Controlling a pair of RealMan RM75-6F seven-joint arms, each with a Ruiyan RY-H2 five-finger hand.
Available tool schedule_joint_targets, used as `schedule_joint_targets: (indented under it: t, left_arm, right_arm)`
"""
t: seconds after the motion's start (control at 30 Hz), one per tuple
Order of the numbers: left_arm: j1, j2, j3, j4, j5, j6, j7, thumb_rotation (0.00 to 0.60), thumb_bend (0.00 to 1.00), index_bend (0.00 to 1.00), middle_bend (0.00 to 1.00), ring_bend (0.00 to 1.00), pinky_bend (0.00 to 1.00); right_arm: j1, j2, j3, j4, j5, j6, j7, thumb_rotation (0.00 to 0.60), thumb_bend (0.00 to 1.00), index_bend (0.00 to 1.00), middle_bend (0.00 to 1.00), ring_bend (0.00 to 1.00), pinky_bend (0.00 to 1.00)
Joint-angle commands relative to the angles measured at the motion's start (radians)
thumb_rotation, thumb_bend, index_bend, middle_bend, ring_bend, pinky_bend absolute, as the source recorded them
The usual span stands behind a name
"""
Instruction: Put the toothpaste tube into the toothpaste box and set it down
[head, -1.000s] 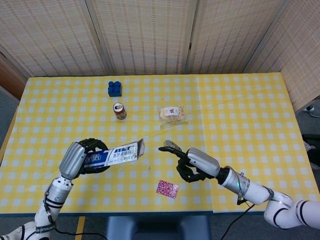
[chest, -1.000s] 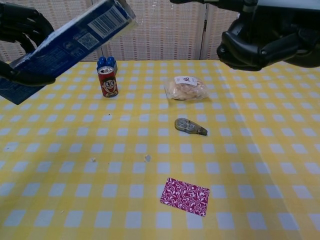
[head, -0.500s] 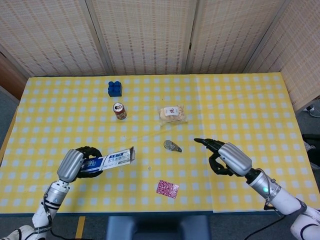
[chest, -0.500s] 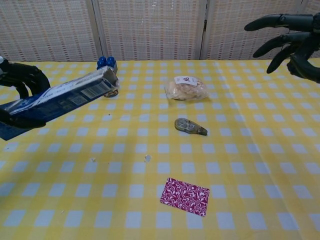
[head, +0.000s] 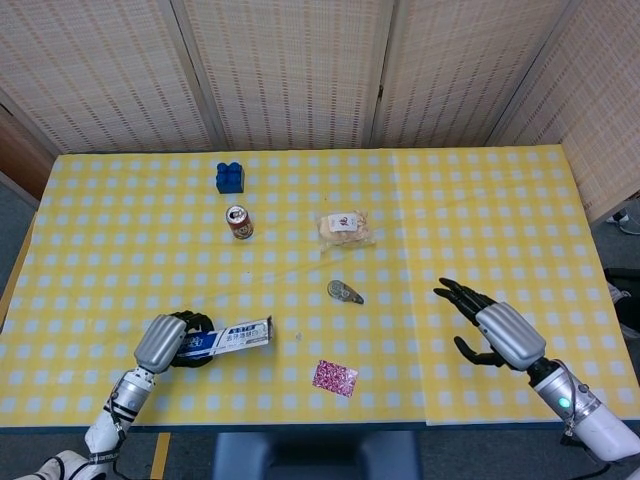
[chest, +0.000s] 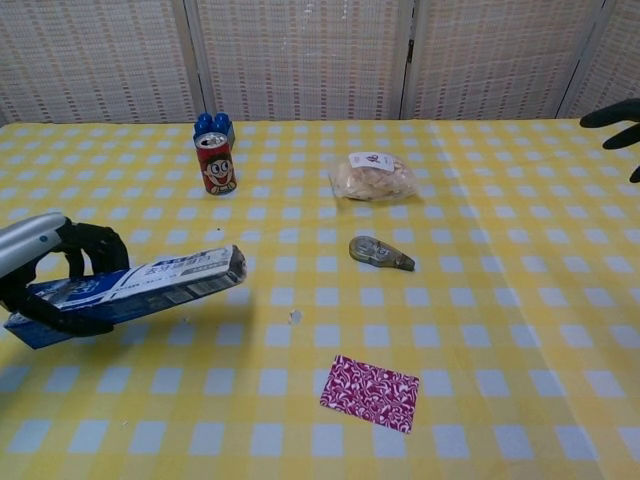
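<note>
My left hand grips the blue and white toothpaste box by its left end, low over the front left of the table, the box lying nearly flat and pointing right. No separate toothpaste tube shows outside the box. My right hand hovers over the front right of the table with fingers spread and nothing in it; only its fingertips reach into the chest view at the right edge.
On the yellow checked tablecloth lie a grey correction tape dispenser, a magenta patterned card, a bagged snack, a red drink can and a blue block.
My left hand has lowered the box toward the table and levelled it. My right hand has opened and drawn back to the right, away from the box.
</note>
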Motion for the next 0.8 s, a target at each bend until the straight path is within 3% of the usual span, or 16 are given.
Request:
schedule_joint_targets:
  t: [0.03, 0.17, 0.3, 0.4, 0.5, 0.67, 0.8]
  left_arm:
    - [-0.001, -0.048, 0.007, 0.069, 0.007, 0.003, -0.008, 0.6, 0.32, 0.58, 0.65, 0.46, 0.56]
    - [-0.005, -0.061, 0.009, 0.098, 0.005, -0.009, -0.032, 0.6, 0.32, 0.5, 0.56, 0.39, 0.47]
    - [-0.009, -0.046, 0.014, 0.087, 0.014, -0.007, -0.044, 0.6, 0.23, 0.2, 0.23, 0.09, 0.16]
    - [-0.011, -0.023, 0.017, 0.057, 0.017, -0.006, -0.041, 0.6, 0.17, 0.03, 0.05, 0.0, 0.02]
    - [-0.01, -0.003, 0.016, 0.02, 0.025, 0.014, -0.038, 0.6, 0.14, 0.0, 0.0, 0.0, 0.0]
    - [0.002, 0.058, 0.012, -0.073, 0.064, 0.096, -0.002, 0.6, 0.13, 0.0, 0.0, 0.0, 0.0]
    - [0.04, 0.172, 0.025, -0.169, 0.101, 0.187, 0.081, 0.6, 0.13, 0.0, 0.0, 0.0, 0.0]
  right_arm:
    - [-0.005, -0.001, 0.009, -0.002, 0.004, -0.007, 0.0, 0.6, 0.54, 0.0, 0.03, 0.09, 0.21]
    - [-0.006, 0.002, 0.019, -0.006, 0.004, -0.02, 0.0, 0.6, 0.54, 0.0, 0.02, 0.09, 0.21]
    - [-0.015, 0.002, 0.03, -0.005, 0.013, -0.022, -0.021, 0.6, 0.54, 0.0, 0.02, 0.09, 0.21]
    - [-0.02, 0.005, 0.034, -0.01, 0.016, -0.031, -0.026, 0.6, 0.54, 0.0, 0.01, 0.09, 0.21]
    - [-0.024, 0.007, 0.037, -0.012, 0.012, -0.035, -0.029, 0.6, 0.54, 0.0, 0.01, 0.09, 0.21]
    - [-0.036, 0.016, 0.042, -0.012, 0.004, -0.027, -0.025, 0.6, 0.54, 0.0, 0.0, 0.09, 0.21]
    - [-0.077, 0.043, 0.053, -0.022, 0.038, 0.011, -0.123, 0.6, 0.54, 0.0, 0.0, 0.07, 0.2]
